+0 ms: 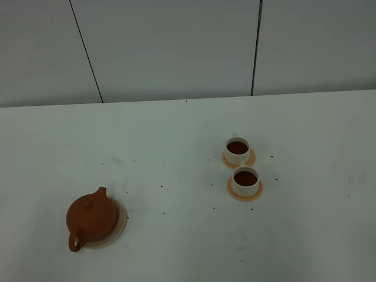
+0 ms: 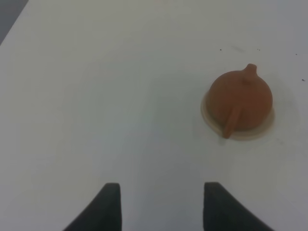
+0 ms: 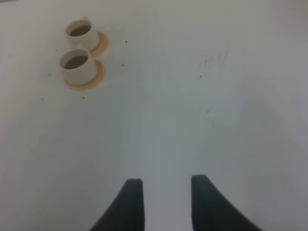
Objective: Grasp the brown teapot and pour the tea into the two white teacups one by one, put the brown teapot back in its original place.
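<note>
- The left gripper (image 2: 161, 204) is hanging with its dark fingers (image 2: 111, 204) spread and nothing between them; the brown teapot (image 2: 240, 98) is sitting well ahead of them and off to one side, loop handle turned back toward the tips.
- The right gripper (image 3: 161, 202) is also holding its fingers (image 3: 132, 202) apart on bare table, with the two white teacups (image 3: 77, 65) far ahead and off to the side.
- The teapot is resting on its pale beige coaster (image 1: 120, 226), overhanging the edge nearest the handle.
- Both teacups are showing dark tea (image 1: 237, 147) and standing on orange saucers (image 1: 254, 191), so the task is looking essentially finished.
- Risk: any careless sweep near the cups could be tipping them, full and close together as they are.
- Dark specks are dotting the white table (image 1: 176, 247); nothing is blocking either arm.
</note>
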`<action>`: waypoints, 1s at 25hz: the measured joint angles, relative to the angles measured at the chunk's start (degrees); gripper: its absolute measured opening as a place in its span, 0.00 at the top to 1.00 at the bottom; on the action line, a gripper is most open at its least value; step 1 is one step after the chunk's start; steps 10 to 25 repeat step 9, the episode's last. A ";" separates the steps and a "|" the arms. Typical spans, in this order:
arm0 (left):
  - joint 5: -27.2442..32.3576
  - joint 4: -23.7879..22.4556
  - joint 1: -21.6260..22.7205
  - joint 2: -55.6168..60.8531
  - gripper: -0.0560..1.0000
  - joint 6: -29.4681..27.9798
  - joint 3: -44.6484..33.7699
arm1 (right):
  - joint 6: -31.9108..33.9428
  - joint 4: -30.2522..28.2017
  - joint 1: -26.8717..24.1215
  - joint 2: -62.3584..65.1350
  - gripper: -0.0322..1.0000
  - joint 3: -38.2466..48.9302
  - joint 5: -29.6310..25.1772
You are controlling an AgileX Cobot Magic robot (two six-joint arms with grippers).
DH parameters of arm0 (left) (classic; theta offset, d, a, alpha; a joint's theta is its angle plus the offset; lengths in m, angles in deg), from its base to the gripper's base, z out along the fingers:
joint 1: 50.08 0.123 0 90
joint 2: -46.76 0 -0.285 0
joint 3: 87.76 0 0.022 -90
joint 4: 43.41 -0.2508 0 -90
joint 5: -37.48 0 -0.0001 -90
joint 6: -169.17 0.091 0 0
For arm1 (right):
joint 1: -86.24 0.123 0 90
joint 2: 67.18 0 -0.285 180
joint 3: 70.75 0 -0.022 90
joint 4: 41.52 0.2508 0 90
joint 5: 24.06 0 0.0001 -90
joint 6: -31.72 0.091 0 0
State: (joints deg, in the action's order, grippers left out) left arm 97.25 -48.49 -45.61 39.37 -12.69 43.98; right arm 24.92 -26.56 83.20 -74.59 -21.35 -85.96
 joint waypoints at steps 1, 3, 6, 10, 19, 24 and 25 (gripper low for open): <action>0.00 0.00 0.00 0.00 0.52 0.00 0.00 | 0.00 0.00 0.00 0.00 0.74 0.00 0.00; 0.00 0.00 0.00 0.00 0.52 0.00 0.00 | 0.00 0.00 0.00 0.00 0.74 0.00 0.00; 0.00 0.00 0.00 0.00 0.52 0.00 0.00 | 0.00 0.00 0.00 0.00 0.74 0.00 0.00; 0.00 0.00 0.00 0.00 0.52 0.02 0.00 | 0.00 0.00 0.00 0.00 0.74 0.00 0.00; 0.00 0.00 0.00 0.00 0.52 0.02 0.00 | 0.00 0.00 0.00 0.00 0.74 0.00 0.00; 0.00 0.00 0.00 0.00 0.52 0.02 0.00 | 0.00 0.00 0.00 0.00 0.74 0.00 0.00; 0.00 0.00 0.00 0.00 0.52 0.02 0.00 | 0.00 0.00 0.00 0.00 0.74 0.00 0.00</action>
